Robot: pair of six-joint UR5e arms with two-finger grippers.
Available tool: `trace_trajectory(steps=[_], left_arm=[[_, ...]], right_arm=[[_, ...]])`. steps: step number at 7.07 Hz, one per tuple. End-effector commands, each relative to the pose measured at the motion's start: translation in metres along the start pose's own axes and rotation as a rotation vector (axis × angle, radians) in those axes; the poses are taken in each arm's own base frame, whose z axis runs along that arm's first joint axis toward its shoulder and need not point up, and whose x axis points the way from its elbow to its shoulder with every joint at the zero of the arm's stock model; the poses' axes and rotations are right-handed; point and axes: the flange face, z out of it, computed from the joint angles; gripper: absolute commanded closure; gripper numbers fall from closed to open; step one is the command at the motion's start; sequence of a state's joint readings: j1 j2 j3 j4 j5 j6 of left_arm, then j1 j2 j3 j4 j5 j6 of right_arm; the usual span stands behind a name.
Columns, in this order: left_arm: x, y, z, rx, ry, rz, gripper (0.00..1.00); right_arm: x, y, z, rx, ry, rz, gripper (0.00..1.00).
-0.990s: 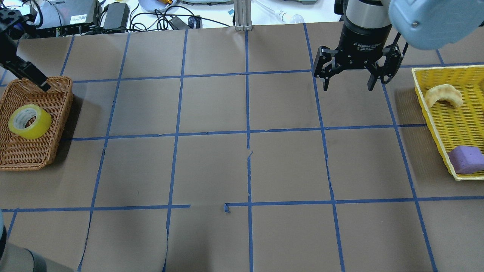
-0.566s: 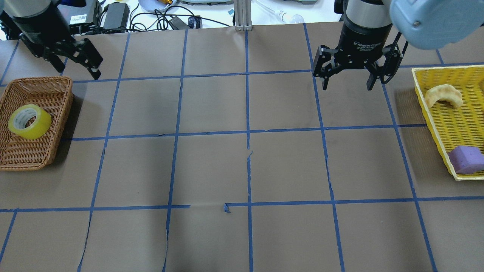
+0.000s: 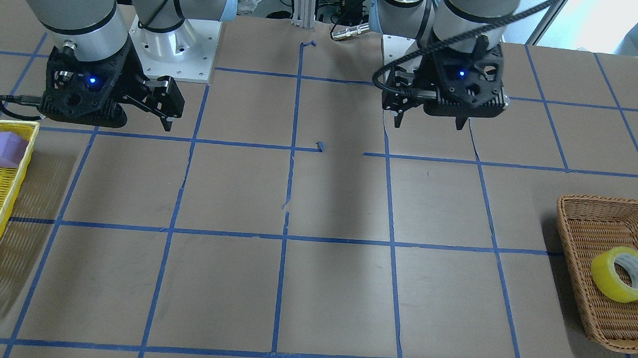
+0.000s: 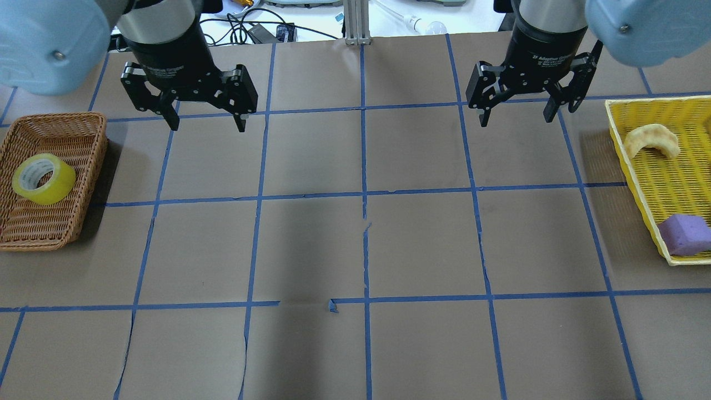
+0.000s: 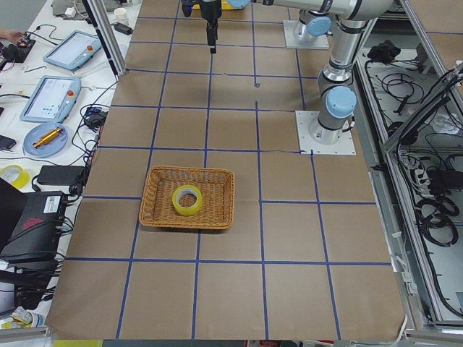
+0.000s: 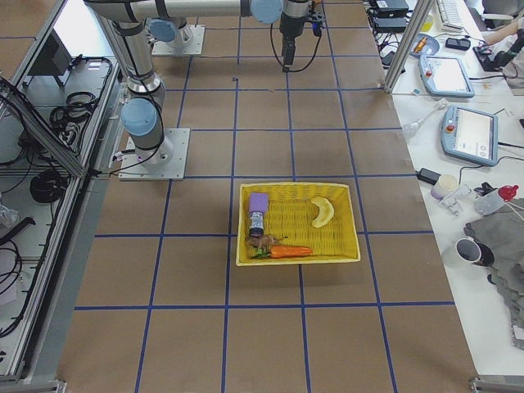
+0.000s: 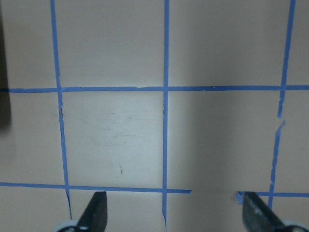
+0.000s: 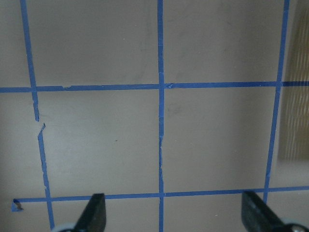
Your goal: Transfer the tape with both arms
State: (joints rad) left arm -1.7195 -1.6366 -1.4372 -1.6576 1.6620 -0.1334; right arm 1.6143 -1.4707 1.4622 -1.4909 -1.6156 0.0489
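The yellow tape roll (image 4: 43, 179) with a white core lies in a brown wicker basket (image 4: 83, 119) at the table's left edge. It also shows in the front-facing view (image 3: 623, 274) and the left view (image 5: 187, 200). My left gripper (image 4: 208, 125) is open and empty. It hangs above the table at the back, to the right of the basket and well apart from the tape. My right gripper (image 4: 515, 119) is open and empty above the back right of the table. Both wrist views show only table between the spread fingertips (image 7: 96, 208) (image 8: 94, 208).
A yellow basket (image 4: 622, 144) at the right edge holds a purple foam block (image 4: 686, 233), a curved pale banana-like piece (image 4: 651, 139) and a carrot (image 6: 286, 251). Blue tape lines grid the brown table. Cables and devices lie beyond the back edge.
My left arm has swung from the far left by the wicker basket to the right, and its gripper is now fully in view. The right gripper has shifted slightly back. The tape has not moved.
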Motion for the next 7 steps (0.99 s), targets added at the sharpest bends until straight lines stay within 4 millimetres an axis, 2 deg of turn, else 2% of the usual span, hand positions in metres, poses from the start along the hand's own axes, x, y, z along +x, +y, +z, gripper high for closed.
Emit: trace_trajectory(steps=[1,2,3,4,7], left_arm=[[0.016,0.011,0.001,0.050,0.020,0.075,0.00],[0.006,0.001,-0.003,0.107,0.027,0.090,0.00],[-0.015,-0.010,-0.009,0.123,0.082,0.042,0.00],[-0.027,-0.012,-0.013,0.127,0.106,0.017,0.00],[-0.026,-0.002,-0.013,0.120,0.096,0.020,0.00]], right_arm=[[-0.001,0.001,-0.001,0.006,0.000,-0.002,0.00],[0.000,0.001,0.001,0.001,0.004,-0.002,0.00],[0.000,0.000,0.002,0.000,0.003,-0.001,0.00],[0.001,0.000,0.003,-0.002,0.007,-0.004,0.00],[0.001,0.000,0.002,-0.001,0.003,-0.002,0.00]])
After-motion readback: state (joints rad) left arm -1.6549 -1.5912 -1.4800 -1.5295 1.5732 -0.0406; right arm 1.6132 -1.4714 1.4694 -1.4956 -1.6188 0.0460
